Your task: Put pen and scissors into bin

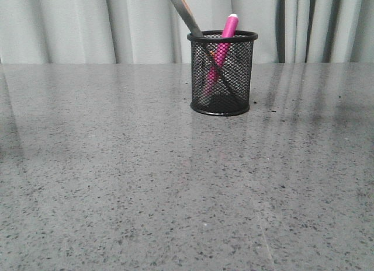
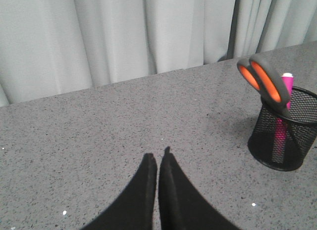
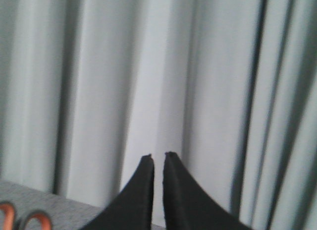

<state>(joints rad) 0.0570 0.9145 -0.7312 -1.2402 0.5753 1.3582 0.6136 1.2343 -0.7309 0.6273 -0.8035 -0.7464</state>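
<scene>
Pen and scissors both stand in the bin; both grippers are empty and pulled away.

Nearest in the left wrist view, the left gripper [image 2: 160, 158] has its fingers pressed almost together, holding nothing, above the bare table [image 2: 99, 126]. The bin [image 2: 283, 136] sits well apart from it, off to one side. The scissors [image 2: 265, 81] lean out of the bin, handles up, blades down inside. The pen [image 1: 222, 52] leans beside them, crossing them. The right gripper [image 3: 158, 160] shows a thin gap and holds nothing. It faces the curtain [image 3: 99, 91]. The front view cuts off the scissors' handles. The left arm looks nearer the bin.
</scene>
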